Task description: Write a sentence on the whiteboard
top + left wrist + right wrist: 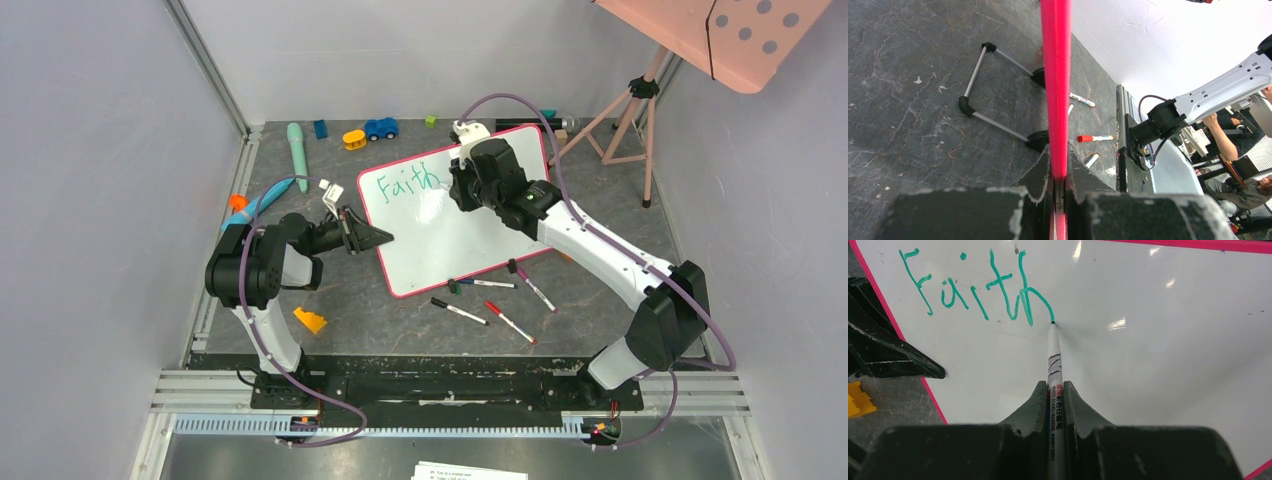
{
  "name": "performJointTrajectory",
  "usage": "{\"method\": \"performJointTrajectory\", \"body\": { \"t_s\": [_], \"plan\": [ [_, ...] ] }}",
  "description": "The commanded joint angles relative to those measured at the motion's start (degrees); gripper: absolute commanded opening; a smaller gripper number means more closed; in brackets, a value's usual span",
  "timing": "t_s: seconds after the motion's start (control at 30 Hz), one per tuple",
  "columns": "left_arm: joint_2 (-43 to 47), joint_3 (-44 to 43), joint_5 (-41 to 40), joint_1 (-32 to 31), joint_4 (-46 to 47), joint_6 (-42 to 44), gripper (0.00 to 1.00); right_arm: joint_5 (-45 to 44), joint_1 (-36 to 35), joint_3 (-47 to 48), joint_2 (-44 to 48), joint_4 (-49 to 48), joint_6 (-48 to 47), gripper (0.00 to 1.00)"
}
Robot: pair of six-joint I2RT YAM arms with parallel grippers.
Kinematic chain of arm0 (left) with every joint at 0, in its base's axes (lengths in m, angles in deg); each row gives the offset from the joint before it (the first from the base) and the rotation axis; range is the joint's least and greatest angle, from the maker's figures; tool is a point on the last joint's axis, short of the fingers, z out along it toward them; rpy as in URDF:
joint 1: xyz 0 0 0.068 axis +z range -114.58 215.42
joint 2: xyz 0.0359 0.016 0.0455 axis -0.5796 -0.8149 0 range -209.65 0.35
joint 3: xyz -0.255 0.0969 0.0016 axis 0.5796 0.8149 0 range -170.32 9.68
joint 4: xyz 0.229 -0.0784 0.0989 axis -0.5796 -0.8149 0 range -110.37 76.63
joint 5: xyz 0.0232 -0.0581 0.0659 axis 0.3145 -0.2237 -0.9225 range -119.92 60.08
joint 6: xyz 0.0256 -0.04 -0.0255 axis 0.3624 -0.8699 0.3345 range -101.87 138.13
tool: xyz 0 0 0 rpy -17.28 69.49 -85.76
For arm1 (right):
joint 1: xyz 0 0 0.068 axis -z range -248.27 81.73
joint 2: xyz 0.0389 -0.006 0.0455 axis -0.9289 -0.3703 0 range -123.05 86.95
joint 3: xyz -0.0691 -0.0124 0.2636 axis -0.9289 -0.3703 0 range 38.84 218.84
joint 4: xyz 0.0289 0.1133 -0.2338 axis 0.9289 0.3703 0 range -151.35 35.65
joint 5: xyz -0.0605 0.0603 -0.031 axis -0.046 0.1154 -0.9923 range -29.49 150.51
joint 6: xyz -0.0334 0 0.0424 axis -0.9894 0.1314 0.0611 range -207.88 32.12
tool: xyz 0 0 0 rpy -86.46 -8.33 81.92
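Note:
The whiteboard (470, 225), white with a pink-red rim, lies tilted in the middle of the table. The green word "Faith" (407, 184) is written near its top left; it also shows in the right wrist view (973, 287). My right gripper (1055, 390) is shut on a white marker (1054, 370) whose green tip touches the board at the end of the "h". My left gripper (1058, 165) is shut on the board's pink rim (1056, 75) at its left edge; in the top view it sits at that edge (378, 238).
Several loose markers (500, 300) lie below the board's near edge. An orange block (310, 320) sits near the left arm. Toys (380, 128) and a teal tool (297, 150) lie at the back. A pink dotted panel on a tripod (640, 110) stands at the back right.

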State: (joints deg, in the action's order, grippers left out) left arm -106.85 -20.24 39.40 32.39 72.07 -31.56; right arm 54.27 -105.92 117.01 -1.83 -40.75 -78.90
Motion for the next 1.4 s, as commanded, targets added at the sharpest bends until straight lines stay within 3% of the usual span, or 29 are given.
{"method": "performJointTrajectory", "body": {
  "t_s": [0.0,0.4,1.37],
  "plan": [
    [1.4,0.8,5.7,-1.3,3.8,3.7,0.02,-0.2,0.5,1.1,1.1,0.0,-0.1,0.00],
    [2.1,1.9,4.5,-1.3,3.8,4.4,0.02,1.9,0.6,0.3,5.9,-3.6,-2.1,0.00],
    [0.9,1.2,4.6,-0.6,3.7,7.3,0.02,-5.6,2.9,0.5,8.1,-2.3,-4.5,0.00]
  ]
}}
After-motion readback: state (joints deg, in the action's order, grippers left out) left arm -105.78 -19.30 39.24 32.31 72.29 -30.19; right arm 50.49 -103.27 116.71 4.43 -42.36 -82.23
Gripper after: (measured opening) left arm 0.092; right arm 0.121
